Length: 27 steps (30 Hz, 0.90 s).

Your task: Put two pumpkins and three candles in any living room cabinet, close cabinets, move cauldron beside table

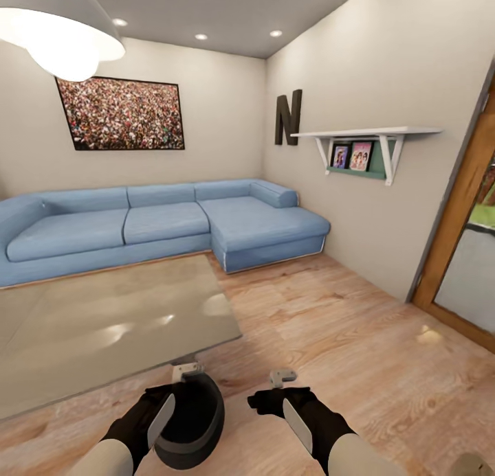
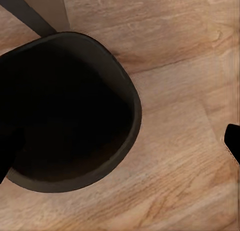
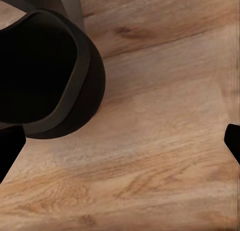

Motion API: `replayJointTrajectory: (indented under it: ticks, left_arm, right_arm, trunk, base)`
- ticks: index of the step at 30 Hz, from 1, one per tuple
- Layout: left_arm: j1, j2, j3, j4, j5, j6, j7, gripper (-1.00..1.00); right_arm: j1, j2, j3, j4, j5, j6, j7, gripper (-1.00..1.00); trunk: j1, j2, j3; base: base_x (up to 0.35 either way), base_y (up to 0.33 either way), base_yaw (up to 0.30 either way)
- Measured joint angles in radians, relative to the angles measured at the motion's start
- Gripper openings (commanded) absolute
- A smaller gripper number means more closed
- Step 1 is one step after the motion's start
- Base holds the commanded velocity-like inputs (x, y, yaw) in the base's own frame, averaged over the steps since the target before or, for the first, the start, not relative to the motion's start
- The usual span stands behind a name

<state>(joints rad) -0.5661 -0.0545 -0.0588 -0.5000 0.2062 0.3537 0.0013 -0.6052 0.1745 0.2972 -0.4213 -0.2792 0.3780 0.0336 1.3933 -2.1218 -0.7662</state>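
Left gripper (image 1: pixel 172 387) seemingly over cauldron (image 1: pixel 196 421)

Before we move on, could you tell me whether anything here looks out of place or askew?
Only the cauldron stands out: a dark, empty pot sitting on the wood floor just off the table's near corner, between the left gripper and the right gripper. It looks upright and undamaged, and nothing is spilled.

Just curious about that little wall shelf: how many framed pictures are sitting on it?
2. Both stand side by side under the white wall shelf, on its green ledge: one purple-toned framed picture nearer the sofa, one pink-toned framed picture beside it. More may be hidden behind the bracket.
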Motion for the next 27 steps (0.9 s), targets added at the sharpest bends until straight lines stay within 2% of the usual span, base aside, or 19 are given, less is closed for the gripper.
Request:
replayJointTrajectory:
  ticks: [8,27]
  left_arm:
    - [0.0,0.0,0.0,-0.001,0.0,0.0,0.0,1.0]
    - [0.0,0.0,-0.001,-0.001,0.0,0.0,-0.003,1.0]
  right_arm:
    - [0.0,0.0,0.0,0.0,0.0,0.0,0.0,1.0]
    - [0.0,0.0,-0.001,0.0,0.0,0.0,0.0,1.0]
  trunk:
    - [-0.03,0.056,0.032]
    - [-0.103,0.189,0.109]
  base:
    - [-0.052,0.0,-0.25]
    - [-0.314,0.0,-0.25]
